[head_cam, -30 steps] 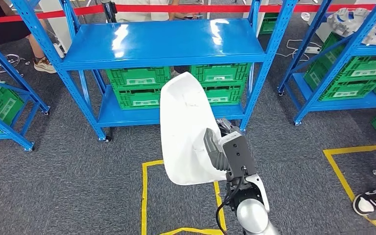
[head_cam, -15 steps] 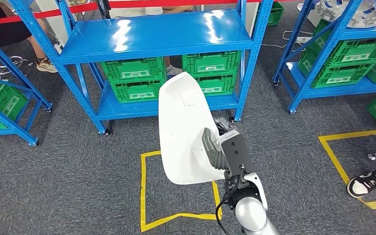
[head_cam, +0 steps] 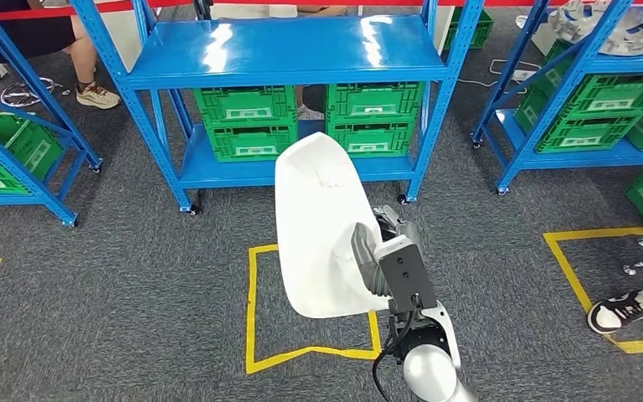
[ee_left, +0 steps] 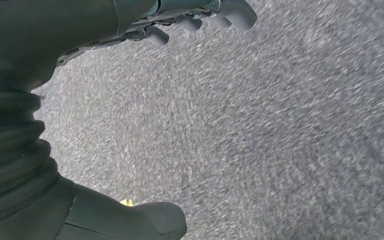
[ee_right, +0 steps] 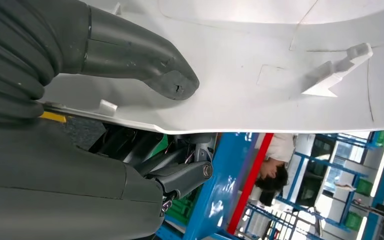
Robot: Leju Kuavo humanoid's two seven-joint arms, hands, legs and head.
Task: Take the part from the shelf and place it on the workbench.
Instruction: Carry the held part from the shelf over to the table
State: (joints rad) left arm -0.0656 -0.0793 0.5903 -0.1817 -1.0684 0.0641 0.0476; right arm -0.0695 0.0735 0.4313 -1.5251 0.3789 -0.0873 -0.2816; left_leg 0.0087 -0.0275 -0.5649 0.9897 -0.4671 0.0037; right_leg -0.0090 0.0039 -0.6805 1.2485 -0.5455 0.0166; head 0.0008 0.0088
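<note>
right hand (head_cam: 378, 255) grips the white part (head_cam: 318, 226) by its edge, thumb pressed on its face, holding it upright above the yellow floor square (head_cam: 255, 331) in front of the blue shelf (head_cam: 289, 52), while left hand (ee_left: 200, 12) hangs with fingers apart over grey carpet

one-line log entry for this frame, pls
phase: carrying | right hand: holds white part | left hand: empty, over carpet | ahead: blue shelf, green crates | workbench: not seen

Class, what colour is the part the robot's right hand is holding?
White; the part, gripped by the right hand, shows best in the head view.
</note>
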